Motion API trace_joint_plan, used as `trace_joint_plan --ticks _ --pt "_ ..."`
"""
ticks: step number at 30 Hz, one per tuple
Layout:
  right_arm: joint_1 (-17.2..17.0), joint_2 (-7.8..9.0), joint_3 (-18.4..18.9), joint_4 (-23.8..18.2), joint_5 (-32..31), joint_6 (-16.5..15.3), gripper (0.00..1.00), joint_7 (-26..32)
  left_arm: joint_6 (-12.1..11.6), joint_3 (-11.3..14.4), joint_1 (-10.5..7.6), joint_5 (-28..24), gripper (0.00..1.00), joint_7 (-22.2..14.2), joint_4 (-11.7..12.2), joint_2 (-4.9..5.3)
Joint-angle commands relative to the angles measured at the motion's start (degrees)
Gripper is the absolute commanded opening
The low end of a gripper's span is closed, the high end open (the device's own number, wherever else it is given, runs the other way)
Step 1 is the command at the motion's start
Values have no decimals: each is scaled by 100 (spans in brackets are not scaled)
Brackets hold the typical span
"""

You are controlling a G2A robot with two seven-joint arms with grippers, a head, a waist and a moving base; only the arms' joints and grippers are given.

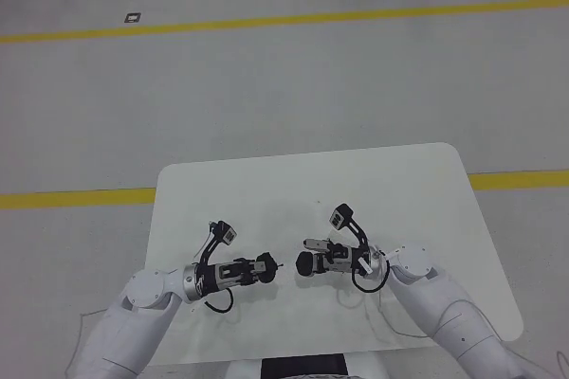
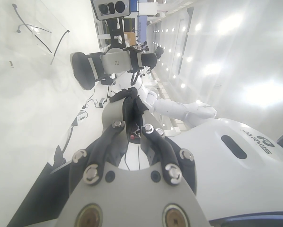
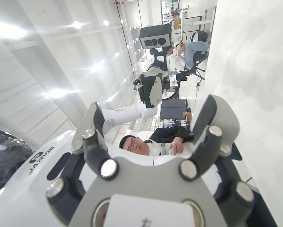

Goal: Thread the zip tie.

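My left gripper (image 1: 268,266) hovers over the white table (image 1: 360,189) near its front, shut on a black zip tie (image 1: 279,265). In the left wrist view the closed fingertips (image 2: 132,100) pinch the zip tie (image 2: 117,97), whose short black end sticks out ahead of them. My right gripper (image 1: 306,261) faces it from a small gap away, level with it. In the right wrist view the right gripper (image 3: 153,112) is open wide with nothing between its pads. The right gripper (image 2: 84,69) also shows beyond the left fingertips, and the left gripper (image 3: 151,93) shows beyond the right one's.
A clear plastic box (image 2: 58,22) stands on the table past the right gripper, with several loose black zip ties (image 2: 25,25) inside. A small dark scrap (image 2: 11,64) lies on the table near it. The table's far half is bare.
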Motion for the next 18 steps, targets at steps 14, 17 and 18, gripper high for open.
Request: trace_joint_plan --ticks 14,17,18 --pt "-53 59 -7 -351 -527 180 100 -100 -1 -527 264 -416 0 -759 129 -2" --pt "-53 59 -7 -351 -527 180 100 -100 -1 -543 254 -386 0 -839 158 -37" --pt "-53 59 -7 -351 -527 180 100 -100 -1 -544 252 -374 0 -848 163 -48"
